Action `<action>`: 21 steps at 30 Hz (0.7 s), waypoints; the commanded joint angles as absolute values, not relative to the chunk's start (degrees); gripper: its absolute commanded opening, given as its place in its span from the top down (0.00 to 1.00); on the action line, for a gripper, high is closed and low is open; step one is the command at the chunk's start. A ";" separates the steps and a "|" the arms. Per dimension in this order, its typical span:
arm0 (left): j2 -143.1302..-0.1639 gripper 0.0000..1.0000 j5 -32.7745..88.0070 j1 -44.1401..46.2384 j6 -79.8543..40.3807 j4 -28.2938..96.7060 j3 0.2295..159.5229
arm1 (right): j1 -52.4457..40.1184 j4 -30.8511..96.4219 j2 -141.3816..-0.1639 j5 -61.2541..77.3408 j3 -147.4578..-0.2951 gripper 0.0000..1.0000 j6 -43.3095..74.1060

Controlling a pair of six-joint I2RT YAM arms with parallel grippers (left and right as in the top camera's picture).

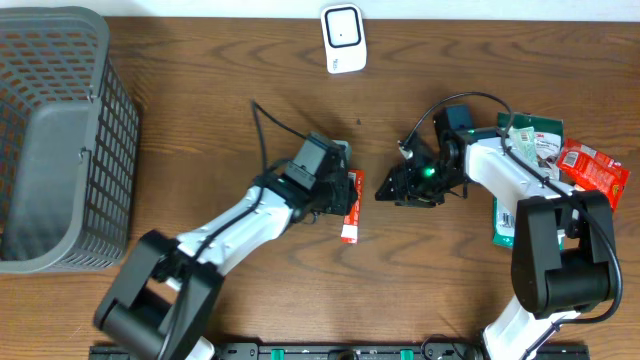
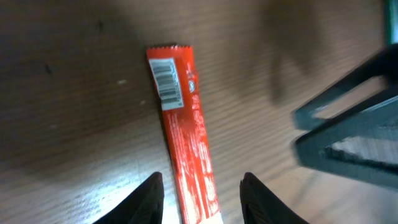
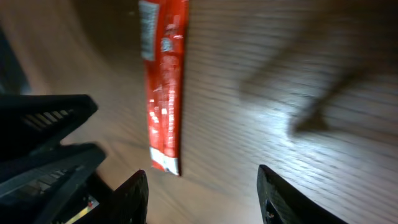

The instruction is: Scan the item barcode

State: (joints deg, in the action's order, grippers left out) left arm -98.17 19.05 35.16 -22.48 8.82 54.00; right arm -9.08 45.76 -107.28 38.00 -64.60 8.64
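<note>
Overhead: hard to make out either set of fingertips, masked by the black wrist housings. Also half lost under the right arm, a green packet [image 1: 533,135] and a red packet [image 1: 592,170] at the right side of the desk [image 1: 200,90], print too small to read. Cut off at frame left, a grey mesh basket [image 1: 60,140]; at the top edge, a white scanner [image 1: 343,38], no legible marking. Noted the red snack bar [image 1: 351,208] flat on the desk near centre, between the two arms. From the left wrist: white barcode [image 2: 168,84] face-up near the bar's far end, small white logo beside it. White lettering down the wrapper too blurred to read, no brand made out; near end cut by the frame bottom. Left hand [image 2: 202,200] spread, one finger on either side of the bar's near end, wood showing in both gaps, not pinching. From the right wrist: picture smeared, barcode only a pale patch. Right hand [image 1: 395,187] spread wide, nothing between the fingers [image 3: 134,199], bar ahead of them and apart.
</note>
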 commanded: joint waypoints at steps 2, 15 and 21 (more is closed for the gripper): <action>-102.02 0.59 15.31 35.77 -21.43 7.73 53.58 | -7.44 46.11 -106.76 36.05 -64.42 0.48 9.34; -108.49 0.60 18.98 37.01 -21.67 6.13 53.58 | -7.20 45.87 -106.76 36.03 -64.42 0.48 9.15; -108.60 0.65 14.55 38.37 -21.67 8.62 53.56 | -7.22 45.84 -106.76 36.05 -64.42 0.48 9.15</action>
State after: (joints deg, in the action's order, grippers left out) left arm -105.62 18.00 37.43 -22.09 5.56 54.63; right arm -7.25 45.82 -107.28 35.99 -64.53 8.75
